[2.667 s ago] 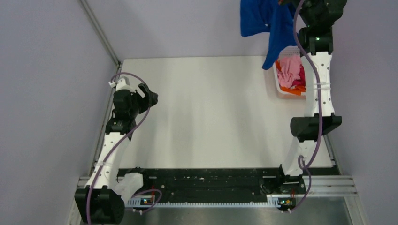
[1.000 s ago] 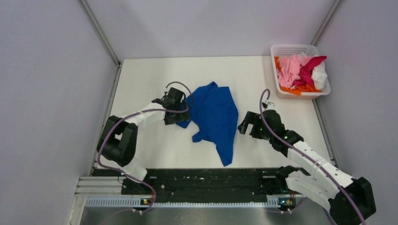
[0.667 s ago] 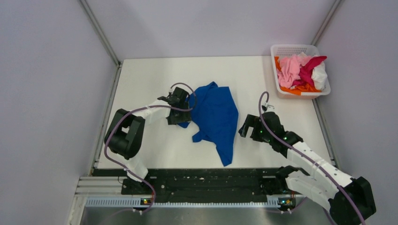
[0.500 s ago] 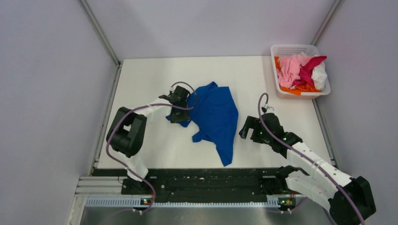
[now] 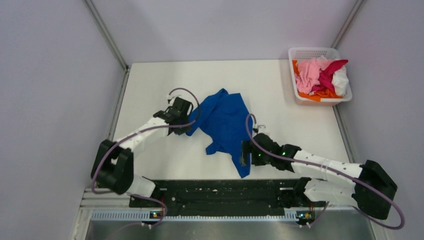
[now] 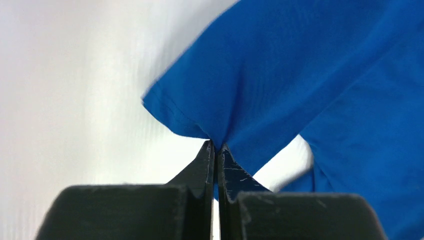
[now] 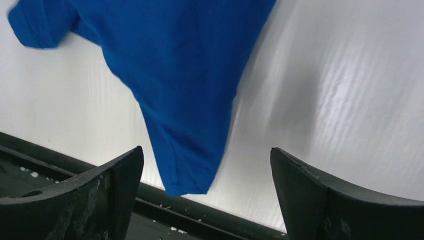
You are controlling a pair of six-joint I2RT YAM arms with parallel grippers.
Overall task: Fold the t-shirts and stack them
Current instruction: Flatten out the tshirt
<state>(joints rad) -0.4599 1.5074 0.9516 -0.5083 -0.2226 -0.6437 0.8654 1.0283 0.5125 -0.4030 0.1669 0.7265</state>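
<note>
The blue t-shirt (image 5: 225,122) lies crumpled mid-desk (image 5: 150,80); the left jaws are pinched tight on a fold at its left edge; the right jaws stand wide apart, holding nothing, just over its near tip; the other t-shirts (image 5: 315,75) sit heaped in the basket (image 5: 320,51) at the far right corner.

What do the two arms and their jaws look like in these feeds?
Both the left arm and the right arm have white link shells between bulky black joint housings, and a thin purple cable loops along each. Small green lights glow on the right arm's black wrist section. The jaws are matte black and scuffed, wedge-shaped, tapering toward their tips.
</note>
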